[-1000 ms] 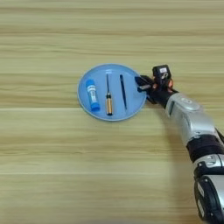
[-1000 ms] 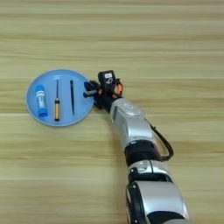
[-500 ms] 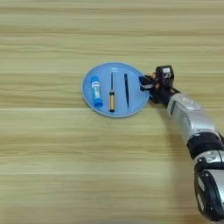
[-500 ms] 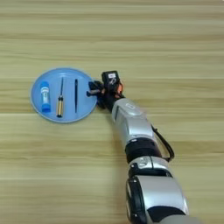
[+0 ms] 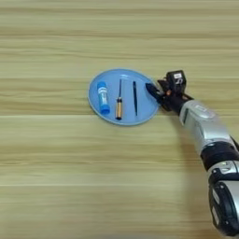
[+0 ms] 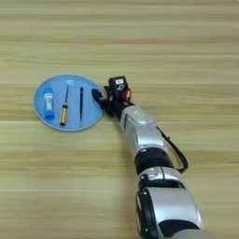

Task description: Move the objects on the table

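A round light-blue plate (image 5: 106,84) lies on the wooden table (image 5: 56,177). On it, side by side, lie a blue-and-white capped tube (image 5: 102,97), a thin amber-handled screwdriver (image 5: 119,101) and a thin black stick (image 5: 135,98). My right gripper (image 5: 163,94) stands at the plate's right rim, opening with nothing in it. One black finger points left over the rim. Small orange parts of the gripper show among the black fingers (image 6: 103,99).
The silver forearm (image 5: 205,128) runs from the gripper down to the bottom right corner. A black cable (image 6: 175,151) loops beside it. Bare wood surrounds the plate on the left, top and bottom.
The plate has shifted slightly to the right. The gripper's black finger now reaches a little further over the plate's right rim. The things on the plate lie as before.
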